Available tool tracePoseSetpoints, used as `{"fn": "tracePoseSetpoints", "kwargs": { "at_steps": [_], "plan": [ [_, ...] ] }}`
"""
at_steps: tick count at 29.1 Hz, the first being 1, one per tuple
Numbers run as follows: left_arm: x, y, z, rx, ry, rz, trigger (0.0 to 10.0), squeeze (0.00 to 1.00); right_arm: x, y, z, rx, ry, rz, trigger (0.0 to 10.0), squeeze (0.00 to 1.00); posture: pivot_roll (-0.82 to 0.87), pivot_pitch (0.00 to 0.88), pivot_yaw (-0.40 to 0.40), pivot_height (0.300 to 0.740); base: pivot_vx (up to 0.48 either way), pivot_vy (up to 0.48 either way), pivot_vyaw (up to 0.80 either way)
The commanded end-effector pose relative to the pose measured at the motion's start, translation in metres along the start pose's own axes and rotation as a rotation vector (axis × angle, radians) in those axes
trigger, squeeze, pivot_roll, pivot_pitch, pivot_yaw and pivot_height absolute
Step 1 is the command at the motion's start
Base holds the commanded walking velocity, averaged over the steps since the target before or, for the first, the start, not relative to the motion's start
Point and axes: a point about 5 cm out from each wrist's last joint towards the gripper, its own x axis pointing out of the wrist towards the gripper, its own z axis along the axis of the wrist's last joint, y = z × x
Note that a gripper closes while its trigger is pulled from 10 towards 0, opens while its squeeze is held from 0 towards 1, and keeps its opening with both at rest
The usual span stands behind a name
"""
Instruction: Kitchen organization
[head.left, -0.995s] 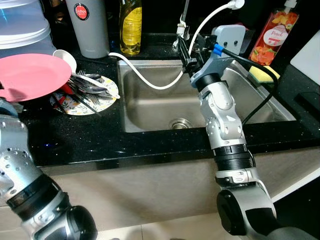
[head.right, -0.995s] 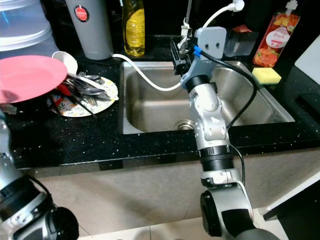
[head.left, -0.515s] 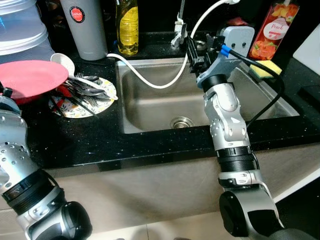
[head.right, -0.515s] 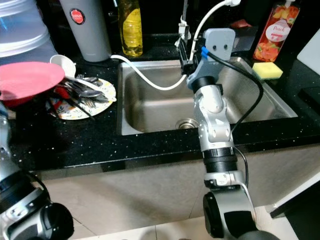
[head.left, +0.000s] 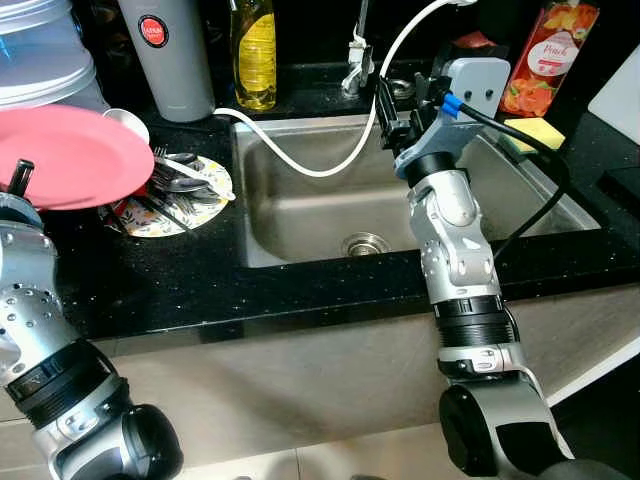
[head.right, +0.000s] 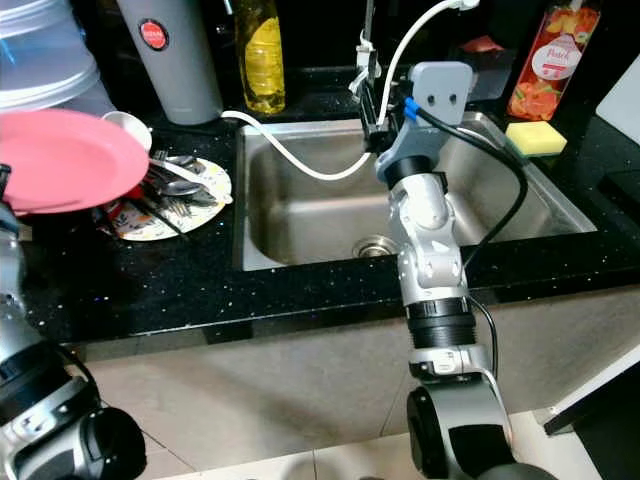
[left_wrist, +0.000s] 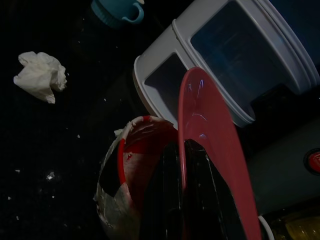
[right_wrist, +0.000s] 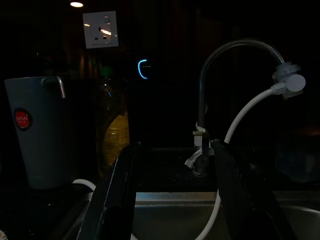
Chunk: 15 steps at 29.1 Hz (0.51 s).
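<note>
- We are gripping the pink plate (head.left: 70, 155) by its edge with our left hand (left_wrist: 182, 165), its black fingers closed on either side of the rim.
- We are holding the plate above the black worktop (head.left: 200, 270), over a patterned plate (head.left: 205, 190) piled with cutlery (head.left: 175, 175).
- We are reaching our right hand (right_wrist: 172, 200) over the steel sink (head.left: 320, 215), its fingers spread apart and gripping nothing, facing the tap (right_wrist: 225, 65) and its white hose (head.left: 300, 165).
- We are seeing a grey jug (head.left: 165, 55) and a yellow bottle (head.left: 253, 50) standing behind the sink.
</note>
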Motion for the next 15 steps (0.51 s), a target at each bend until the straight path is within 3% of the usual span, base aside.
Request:
{"fn": "tracePoseSetpoints", "kwargs": {
  "at_steps": [1,2,4,6,7,8,9,10,12,15],
  "plan": [
    [-0.002,-0.005,-0.002,0.034,-0.011,-0.049,0.0,0.00,0.001,0.000,0.005,-0.006,-0.027,0.003,10.0,0.00,-0.03,0.000,0.031,0.740,0.000,0.000,0.00],
    [-0.002,-0.005,-0.002,0.034,-0.011,-0.049,0.0,0.00,0.001,0.000,0.005,-0.006,-0.027,0.003,10.0,0.00,-0.03,0.000,0.031,0.740,0.000,0.000,0.00],
    [-0.007,-0.023,-0.003,0.039,-0.006,-0.182,0.0,0.00,0.002,0.000,0.006,-0.006,-0.030,0.005,10.0,0.00,-0.03,0.000,0.028,0.740,0.000,0.000,0.00],
    [-0.010,-0.029,-0.003,0.031,-0.001,-0.223,0.0,0.00,0.002,0.000,0.007,-0.006,-0.031,0.006,10.0,0.00,-0.03,0.000,0.027,0.740,0.000,0.000,0.00],
    [-0.020,-0.050,-0.001,-0.062,0.012,-0.366,10.0,0.00,0.003,0.000,0.008,-0.008,-0.035,0.008,10.0,0.00,-0.04,0.000,0.029,0.740,0.000,0.000,0.00],
    [-0.020,-0.050,-0.001,-0.062,0.012,-0.366,10.0,0.00,0.003,0.000,0.008,-0.008,-0.035,0.008,10.0,0.00,-0.04,0.000,0.029,0.740,0.000,0.000,0.00],
    [-0.033,-0.070,0.003,-0.158,0.037,-0.552,10.0,0.00,0.004,-0.001,0.009,0.022,-0.027,0.008,10.0,0.00,-0.04,0.000,0.029,0.740,0.000,0.000,0.00],
    [-0.039,-0.078,0.004,-0.188,0.049,-0.631,10.0,0.00,0.004,-0.002,0.008,0.045,-0.019,0.008,10.0,0.00,-0.04,0.000,0.030,0.740,0.000,0.000,0.00],
    [-0.052,-0.088,0.003,-0.197,0.090,-0.781,10.0,0.00,0.006,-0.010,0.004,0.241,0.046,-0.013,10.0,0.00,-0.05,0.000,0.032,0.740,0.000,0.000,0.00],
    [-0.059,-0.092,-0.001,-0.184,0.131,-0.863,10.0,0.00,0.007,-0.015,0.001,0.430,0.093,-0.003,10.0,0.00,-0.05,0.000,0.035,0.740,0.000,0.000,0.00]
  ]
}}
